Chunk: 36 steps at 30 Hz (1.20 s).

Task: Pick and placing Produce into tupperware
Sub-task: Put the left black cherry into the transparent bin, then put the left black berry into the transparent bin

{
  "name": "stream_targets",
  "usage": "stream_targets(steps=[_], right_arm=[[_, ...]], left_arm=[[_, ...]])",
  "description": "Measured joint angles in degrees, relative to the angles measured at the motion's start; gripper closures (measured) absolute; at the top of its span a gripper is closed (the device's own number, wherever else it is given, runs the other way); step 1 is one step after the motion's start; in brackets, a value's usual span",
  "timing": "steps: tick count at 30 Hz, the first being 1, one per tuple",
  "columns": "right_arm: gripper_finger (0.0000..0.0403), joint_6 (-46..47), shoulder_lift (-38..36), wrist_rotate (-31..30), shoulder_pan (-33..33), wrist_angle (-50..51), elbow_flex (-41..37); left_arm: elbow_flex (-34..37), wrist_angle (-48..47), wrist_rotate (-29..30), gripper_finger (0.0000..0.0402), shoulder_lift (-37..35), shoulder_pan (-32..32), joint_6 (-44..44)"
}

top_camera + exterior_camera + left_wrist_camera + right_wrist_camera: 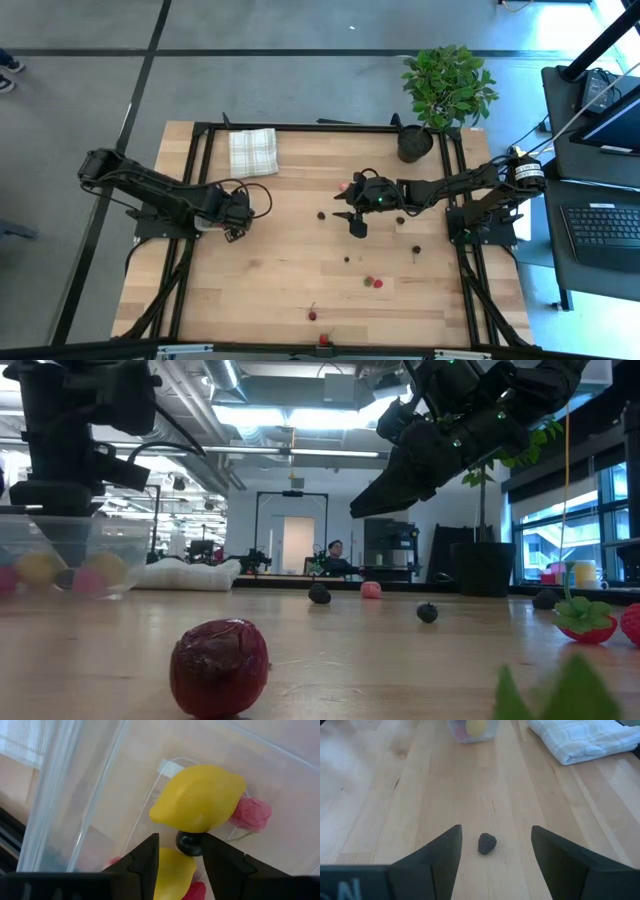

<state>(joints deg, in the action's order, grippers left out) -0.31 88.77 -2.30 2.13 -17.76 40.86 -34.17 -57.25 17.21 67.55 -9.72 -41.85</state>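
Tupperware (pixel 75 795) near table's left edge, holds lemons (pixel 200 797), pink pieces. Left gripper (pixel 181 855) inside it, fingers apart w/ dark cherry (pixel 189 843) between. Right gripper (pixel 495 851) mid-table, open over dark berry (pixel 487 843).

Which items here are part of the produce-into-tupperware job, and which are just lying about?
Job: tupperware, lemon inside it, dark berry below the right gripper, strawberry, left gripper.
Lying about: checked cloth, potted plant.
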Motion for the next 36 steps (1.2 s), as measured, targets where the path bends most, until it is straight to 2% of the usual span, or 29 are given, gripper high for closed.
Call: stream_targets(steps=[17, 28, 36], right_arm=[[0.0163, 0.0, 0.0, 0.0, 0.0, 0.0, 0.0], [0.0163, 0.0, 0.0, 0.0, 0.0, 0.0, 0.0], [0.0163, 0.0, 0.0, 0.0, 0.0, 0.0, 0.0]], left_arm=[[-0.5, -0.3, 0.2, 0.0295, 0.0, 0.0, 1.9], [-4.4, -0.2, 1.6, 0.0314, -0.1, 0.0, 4.6], [-10.6, 0.8, 1.9, 0.0328, -0.1, 0.0, 8.6]])
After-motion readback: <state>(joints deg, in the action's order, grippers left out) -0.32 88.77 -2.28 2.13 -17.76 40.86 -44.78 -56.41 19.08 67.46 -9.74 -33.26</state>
